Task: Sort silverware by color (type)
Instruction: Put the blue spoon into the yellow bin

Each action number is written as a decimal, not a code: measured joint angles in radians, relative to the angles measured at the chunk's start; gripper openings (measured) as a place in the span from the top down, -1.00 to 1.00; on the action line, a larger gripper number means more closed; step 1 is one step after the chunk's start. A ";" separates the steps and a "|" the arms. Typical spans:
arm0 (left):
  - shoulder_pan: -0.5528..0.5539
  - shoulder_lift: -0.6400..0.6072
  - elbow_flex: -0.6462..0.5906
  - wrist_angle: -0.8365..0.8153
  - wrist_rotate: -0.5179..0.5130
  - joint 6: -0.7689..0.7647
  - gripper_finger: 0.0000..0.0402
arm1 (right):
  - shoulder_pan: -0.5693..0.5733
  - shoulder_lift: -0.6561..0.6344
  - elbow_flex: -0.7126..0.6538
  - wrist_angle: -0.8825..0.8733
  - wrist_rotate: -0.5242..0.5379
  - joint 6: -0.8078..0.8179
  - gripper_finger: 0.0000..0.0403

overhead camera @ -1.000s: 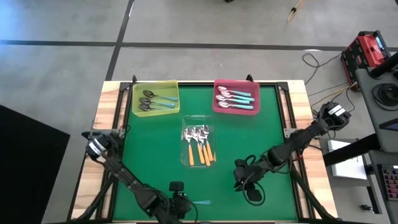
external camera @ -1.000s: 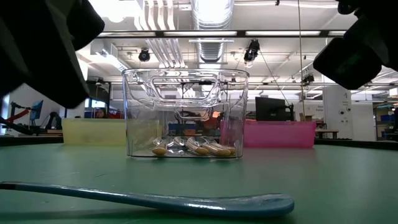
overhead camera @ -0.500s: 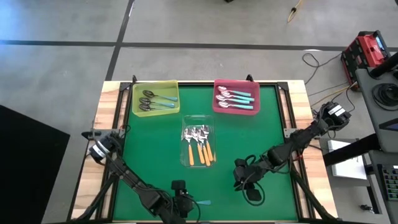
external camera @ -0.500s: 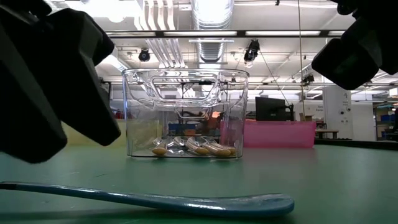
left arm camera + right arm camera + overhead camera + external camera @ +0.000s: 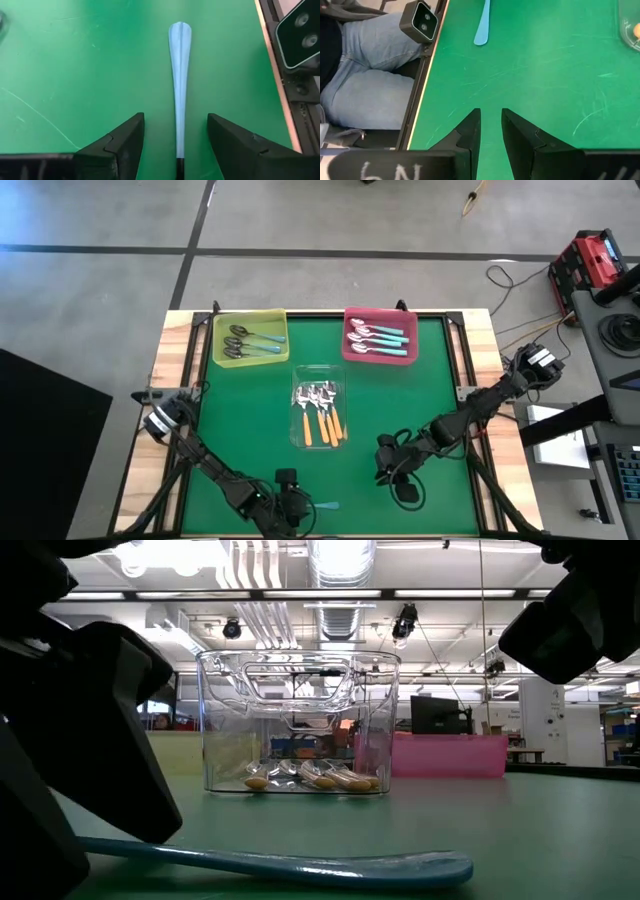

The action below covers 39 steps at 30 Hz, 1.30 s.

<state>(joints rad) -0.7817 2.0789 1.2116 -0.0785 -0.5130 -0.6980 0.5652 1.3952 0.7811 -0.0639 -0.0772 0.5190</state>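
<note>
Down at the near edge of the green table (image 5: 400, 400) lies a blue-handled spoon (image 5: 179, 80), its slim handle flat on the mat, lengthwise between the wide-spread fingers of the left gripper (image 5: 175, 142); neither finger touches it. More spoons sit in the clear tray (image 5: 319, 407) (orange handles), the yellow tray (image 5: 250, 338) and the pink tray (image 5: 379, 335) (teal handles). Compared with a second ago, the left gripper has opened wider and come lower toward the spoon. The right gripper (image 5: 490, 132), unchanged, hangs over bare mat, fingers narrow, holding nothing.
</note>
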 joint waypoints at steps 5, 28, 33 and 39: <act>0.002 -0.004 -0.029 0.015 -0.004 -0.003 0.09 | 0.000 0.000 0.000 0.000 0.002 -0.005 0.66; 0.003 -0.009 -0.045 -0.008 -0.007 0.007 0.96 | 0.000 0.000 0.000 0.000 0.075 -0.067 0.66; 0.003 -0.040 -0.050 -0.027 0.009 0.038 0.98 | 0.000 0.000 0.000 0.001 0.105 -0.087 0.66; 0.001 -0.098 -0.052 -0.070 0.022 0.065 0.99 | 0.000 0.000 0.000 0.013 0.131 -0.118 0.66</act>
<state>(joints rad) -0.7807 1.9805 1.1595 -0.1489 -0.4912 -0.6331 0.5648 1.3952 0.7815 -0.0505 0.0540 0.4007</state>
